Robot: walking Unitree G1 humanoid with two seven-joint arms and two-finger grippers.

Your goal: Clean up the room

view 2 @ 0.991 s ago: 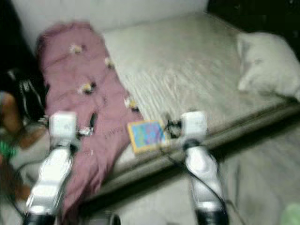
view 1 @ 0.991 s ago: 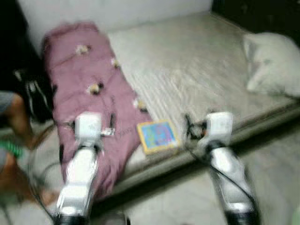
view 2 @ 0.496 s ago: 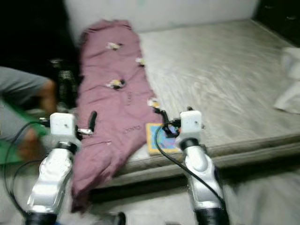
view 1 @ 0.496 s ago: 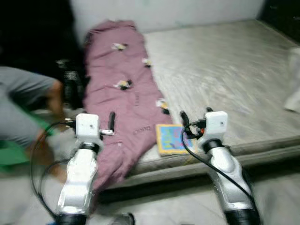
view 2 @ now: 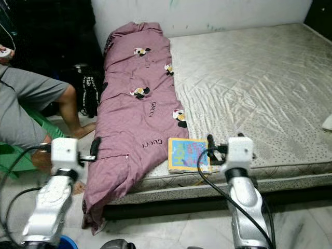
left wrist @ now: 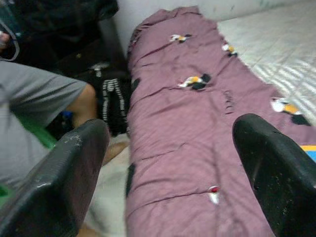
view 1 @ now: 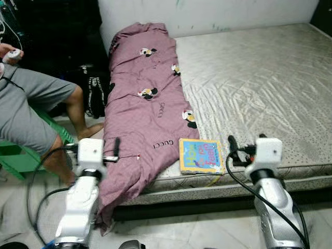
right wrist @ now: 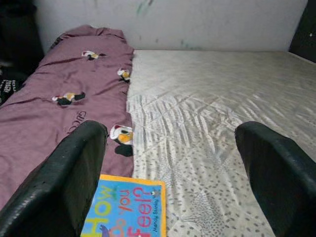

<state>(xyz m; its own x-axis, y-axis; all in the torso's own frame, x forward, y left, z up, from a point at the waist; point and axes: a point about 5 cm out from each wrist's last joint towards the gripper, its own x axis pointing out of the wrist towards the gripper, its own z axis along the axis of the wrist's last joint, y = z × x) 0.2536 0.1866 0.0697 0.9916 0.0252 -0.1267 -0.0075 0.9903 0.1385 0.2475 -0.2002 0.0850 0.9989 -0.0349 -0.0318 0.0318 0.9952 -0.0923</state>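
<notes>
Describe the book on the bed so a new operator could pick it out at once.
Start at the bare grey mattress and follow its near edge toward the purple blanket that drapes off the corner. The book lies flat just beside that blanket, ahead of the open right gripper. It is the one flat, bright blue and yellow thing there, with large colourful letters on its cover.

The seated person in grey shorts (view 1: 28,111) at the left is cut off by the picture's edge, the pale quilted mattress (view 1: 259,78) runs off the right edge, and the near end of the mauve printed duvet (view 1: 142,124) hangs over the mattress edge, hiding it.
</notes>
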